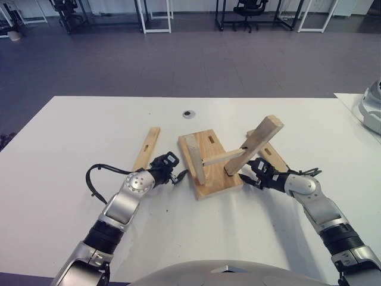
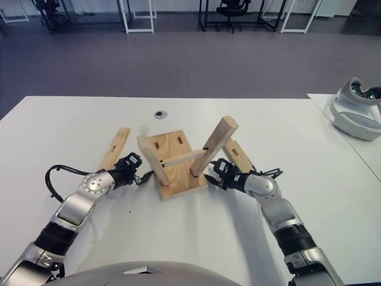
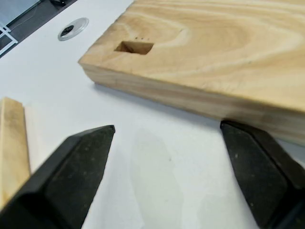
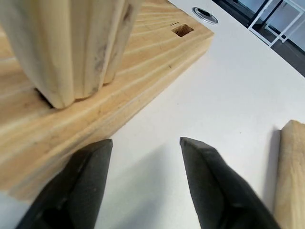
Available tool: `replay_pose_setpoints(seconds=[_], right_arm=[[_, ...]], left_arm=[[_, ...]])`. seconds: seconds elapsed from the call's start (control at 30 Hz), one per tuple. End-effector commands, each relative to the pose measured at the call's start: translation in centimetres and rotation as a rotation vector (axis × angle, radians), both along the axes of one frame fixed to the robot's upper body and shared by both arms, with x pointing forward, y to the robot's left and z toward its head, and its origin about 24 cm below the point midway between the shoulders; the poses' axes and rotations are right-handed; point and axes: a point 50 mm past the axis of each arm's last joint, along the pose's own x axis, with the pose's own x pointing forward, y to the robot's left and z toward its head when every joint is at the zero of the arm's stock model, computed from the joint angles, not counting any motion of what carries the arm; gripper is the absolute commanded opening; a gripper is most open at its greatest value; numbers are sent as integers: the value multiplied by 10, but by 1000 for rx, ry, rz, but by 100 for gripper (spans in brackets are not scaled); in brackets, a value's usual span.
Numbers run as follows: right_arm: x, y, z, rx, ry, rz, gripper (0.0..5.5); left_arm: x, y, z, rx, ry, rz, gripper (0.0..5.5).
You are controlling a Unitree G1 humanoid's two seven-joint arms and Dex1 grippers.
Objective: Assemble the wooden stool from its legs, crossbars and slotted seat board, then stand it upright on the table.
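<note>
Midway through assembly, the slotted seat board (image 1: 217, 182) lay flat near the middle of the white table (image 1: 71, 131). Two legs rose from it. The left-hand leg (image 1: 193, 158) stood close to upright, while the right-hand leg (image 1: 260, 142) leaned outward toward the table's right edge. A crossbar (image 1: 223, 159) ran between them. A loose leg (image 1: 147, 148) lay flat on the table just beside the board's left edge, and another loose wooden piece (image 2: 239, 155) lay beyond the leaning leg. The left gripper (image 3: 167, 126) sat low over the table between the loose leg and the board's left edge, its fingers spread and holding nothing. The right gripper (image 4: 145, 140) hovered at the board's right edge, near the foot of the leaning leg, its fingers also apart and empty. A round cable grommet (image 1: 189, 113) sat toward the far edge.
</note>
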Motion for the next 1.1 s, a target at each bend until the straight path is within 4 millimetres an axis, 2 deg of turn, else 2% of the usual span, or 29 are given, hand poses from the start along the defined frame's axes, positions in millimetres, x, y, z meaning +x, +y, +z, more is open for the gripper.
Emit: replay_pose_setpoints(seconds=[0.03,0.13,0.2,0.27,0.33,0.4,0.47,0.5,0.53,0.57,0.63,0.7,0.77,0.83,0.87,0.97,1.03,1.1], right_arm=[[-3,11,-5,31,14,24,265],[0,8,0,47,-25,-48,265],[4,-7,13,107,-73,-162,265],[3,-24,40,314,-124,-289,265],[0,-33,77,553,-194,-348,265],[3,-36,125,782,-302,-343,265],[6,-36,181,1007,-403,-285,265],[4,-32,202,1091,-419,-237,265],[2,-27,215,1142,-412,-195,265],[1,-22,220,1163,-391,-164,265],[1,-7,217,1141,-319,-121,265],[3,16,186,994,-158,-130,265],[10,21,146,857,4,-248,265],[15,18,130,823,65,-322,265],[17,20,133,834,56,-315,265],[20,20,154,916,-12,-274,265],[18,14,172,1015,-86,-265,265],[13,4,186,1100,-151,-280,265]], left_arm=[[14,-14,1,-71,-26,-3,410],[23,-11,7,-92,-64,25,410],[20,6,15,-86,-99,74,410],[18,36,34,-51,-191,171,410],[21,57,76,-85,-361,268,410],[19,52,136,-310,-541,254,410],[7,26,203,-662,-661,79,410],[-1,10,227,-796,-672,-35,410],[-7,-2,239,-860,-657,-119,410],[-9,-8,240,-881,-626,-153,410],[-4,-9,225,-845,-544,-122,410],[5,-6,195,-746,-436,-27,410],[8,-12,161,-681,-302,7,410],[10,-18,130,-569,-217,18,410],[9,-24,124,-510,-218,-15,410],[11,-27,139,-466,-319,-64,410],[15,-18,164,-501,-448,-28,410],[14,-2,199,-624,-622,66,410]])
